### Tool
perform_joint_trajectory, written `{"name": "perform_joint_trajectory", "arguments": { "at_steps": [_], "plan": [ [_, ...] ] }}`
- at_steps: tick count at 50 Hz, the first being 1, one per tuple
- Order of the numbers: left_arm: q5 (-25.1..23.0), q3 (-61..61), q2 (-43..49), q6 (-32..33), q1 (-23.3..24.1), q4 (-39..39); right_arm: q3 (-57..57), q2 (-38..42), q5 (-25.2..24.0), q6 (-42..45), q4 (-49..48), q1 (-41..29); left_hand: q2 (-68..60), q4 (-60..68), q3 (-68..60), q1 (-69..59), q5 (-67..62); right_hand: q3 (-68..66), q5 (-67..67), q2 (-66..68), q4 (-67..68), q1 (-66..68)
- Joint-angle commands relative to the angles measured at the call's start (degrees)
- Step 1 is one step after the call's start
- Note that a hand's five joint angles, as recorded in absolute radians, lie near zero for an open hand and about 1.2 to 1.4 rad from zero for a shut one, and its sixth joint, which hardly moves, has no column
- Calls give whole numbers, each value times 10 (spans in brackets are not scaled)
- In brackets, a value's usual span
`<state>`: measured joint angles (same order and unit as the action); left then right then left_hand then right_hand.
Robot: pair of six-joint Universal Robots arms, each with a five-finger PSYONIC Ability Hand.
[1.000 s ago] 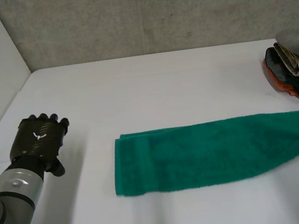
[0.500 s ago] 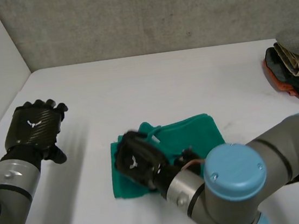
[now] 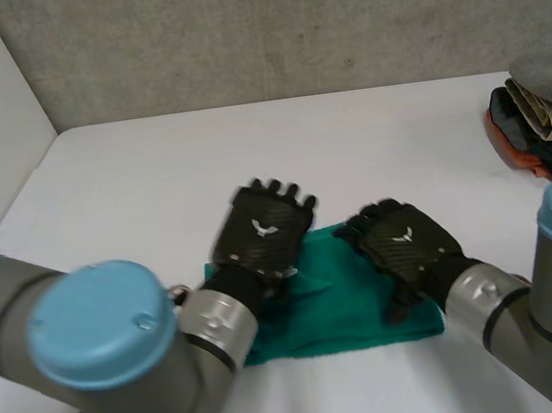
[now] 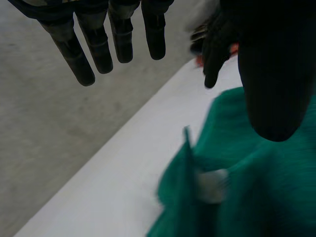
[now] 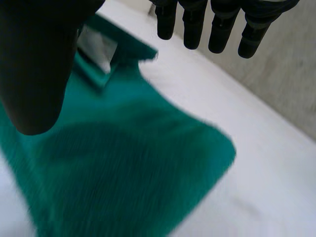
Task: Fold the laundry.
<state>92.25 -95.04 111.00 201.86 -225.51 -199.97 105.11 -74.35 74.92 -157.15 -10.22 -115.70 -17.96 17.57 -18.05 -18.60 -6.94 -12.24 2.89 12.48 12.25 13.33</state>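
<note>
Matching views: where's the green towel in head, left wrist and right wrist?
Head view: the green terry towel lies folded at the table's near middle, partly covered by the left hand and right hand.
Left wrist view: the towel is below the left hand's thumb.
Right wrist view: the towel is beneath the right hand.
Shared landmark: the white table bordering the towel.
</note>
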Motion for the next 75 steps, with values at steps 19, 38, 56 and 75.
{"name": "perform_joint_trajectory", "arguments": {
  "at_steps": [19,38,56,75],
  "plan": [
    [178,119,177,40,-51,-17,78,46,74,112,-90,26,-17,21,-16,-10,-27,-397,390,394,397,386],
    [175,-79,-81,45,-85,-25,10,23,168,332,-87,-13,-17,21,-16,-10,-27,-678,671,675,677,667],
    [170,-139,-139,36,-114,-27,-58,125,-4,372,-147,-244,-8,12,-7,-2,-19,-504,497,501,504,493],
    [74,11,-36,-106,11,-14,-27,-60,-46,-203,-29,8,-23,27,-23,-17,-34,22,-29,-25,-23,-33]
  ]
}}
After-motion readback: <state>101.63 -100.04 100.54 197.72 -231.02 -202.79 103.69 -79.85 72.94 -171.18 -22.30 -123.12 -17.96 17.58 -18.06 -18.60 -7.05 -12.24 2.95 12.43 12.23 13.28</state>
